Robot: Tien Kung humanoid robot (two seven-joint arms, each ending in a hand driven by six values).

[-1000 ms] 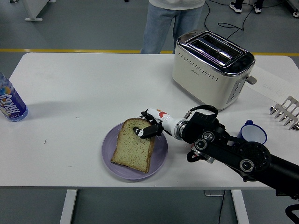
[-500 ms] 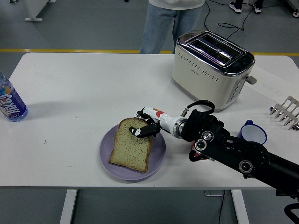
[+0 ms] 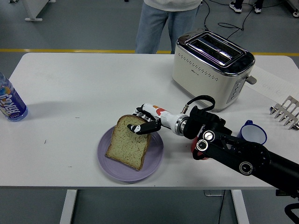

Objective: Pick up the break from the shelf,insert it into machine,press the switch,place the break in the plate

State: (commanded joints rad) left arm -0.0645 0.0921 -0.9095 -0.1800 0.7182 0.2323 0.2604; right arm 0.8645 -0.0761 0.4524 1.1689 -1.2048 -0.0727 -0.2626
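Your slice of bread (image 3: 127,146) rests on the purple plate (image 3: 154,156) with its upper end still propped up, near the front of the tabletop (image 3: 84,88), its upper right corner just overhanging the rim. Your right hand (image 3: 145,122) is closed on that corner, one dark fingertip on the top face and the others at the crust edge.

Judge the slice as very light, soft and crumbly: it will bend or tear if you squeeze or drag it. If you must take hold again, pinch it at the crust, where it is firmest, and not on the open crumb. It looks pale, and it already rests on the plate, so what seems left is a gentle release.

Behind the hand stands the cream toaster (image 3: 212,70), both slots empty; there is a small mark on its side, too small for you to read. A blue cup (image 3: 253,133) sits just right of the arm, a metal rack (image 3: 285,112) at the right edge. The bottle (image 3: 10,102) at the far left has a colourful label, illegible. A person (image 3: 159,21) stands beyond the far edge.
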